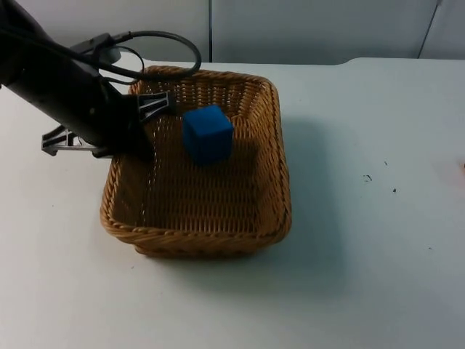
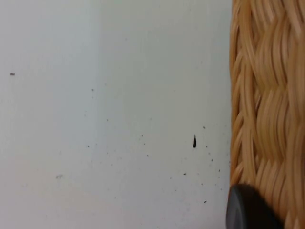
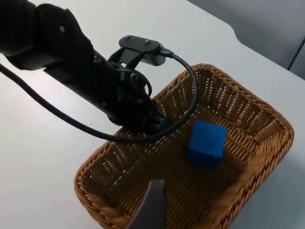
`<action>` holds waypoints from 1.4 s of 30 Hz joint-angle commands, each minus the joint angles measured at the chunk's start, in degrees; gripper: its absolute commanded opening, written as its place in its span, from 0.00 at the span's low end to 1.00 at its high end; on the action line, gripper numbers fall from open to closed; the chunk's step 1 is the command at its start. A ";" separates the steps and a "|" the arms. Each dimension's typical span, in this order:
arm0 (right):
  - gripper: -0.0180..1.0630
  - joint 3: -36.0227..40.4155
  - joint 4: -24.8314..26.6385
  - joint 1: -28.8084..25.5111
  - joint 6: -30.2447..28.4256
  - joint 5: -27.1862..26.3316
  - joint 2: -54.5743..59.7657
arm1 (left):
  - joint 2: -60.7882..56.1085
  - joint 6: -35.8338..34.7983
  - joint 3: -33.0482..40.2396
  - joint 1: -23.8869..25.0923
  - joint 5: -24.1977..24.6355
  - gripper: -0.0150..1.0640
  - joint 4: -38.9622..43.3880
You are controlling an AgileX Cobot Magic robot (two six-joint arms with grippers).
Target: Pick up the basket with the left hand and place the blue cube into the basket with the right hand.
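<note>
The blue cube (image 1: 208, 134) is sitting inside the basket (image 1: 270, 211), toward the back half of the woven floor and a bit tilted, resting loose with nothing gripping it. From the right wrist view the cube (image 3: 206, 143) sits on the basket (image 3: 267, 138) floor, just past the left arm's gripper.

The left gripper (image 1: 133, 138) is down on the basket's left wall, one finger inside and the rest of the hand outside, so it looks clamped on the rim there. The left wrist view shows the wicker wall (image 2: 267, 105) right up against the camera, with the white table (image 2: 114, 114) beside it and a few dark specks on the surface.

The right gripper is away from the basket, out of the top view; whether its fingers are apart or together can't be told. The basket casts a soft shadow to its right on the table (image 1: 378, 218).
</note>
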 commanded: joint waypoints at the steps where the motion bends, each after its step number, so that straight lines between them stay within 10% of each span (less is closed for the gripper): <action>1: 0.75 0.20 -0.50 0.27 -0.54 0.13 -1.24 | 0.04 1.11 -0.63 -0.49 -0.23 0.01 -0.51; 6: 0.75 0.40 -0.50 0.27 -0.54 1.83 -3.02 | 0.04 1.25 -0.63 -0.49 -0.23 0.09 -0.51; 15: 0.75 8.42 -0.09 0.27 -0.30 -0.75 -7.02 | 0.04 1.25 -0.63 -0.38 -0.23 0.60 -0.51; 29: 0.75 11.81 -0.08 0.27 -0.30 -4.01 -13.90 | -8.86 1.36 -0.63 -0.38 2.18 0.61 4.60; 42: 0.75 11.81 -0.19 0.27 -0.30 -4.55 -17.85 | -30.86 0.73 -0.51 -0.38 15.10 0.61 12.18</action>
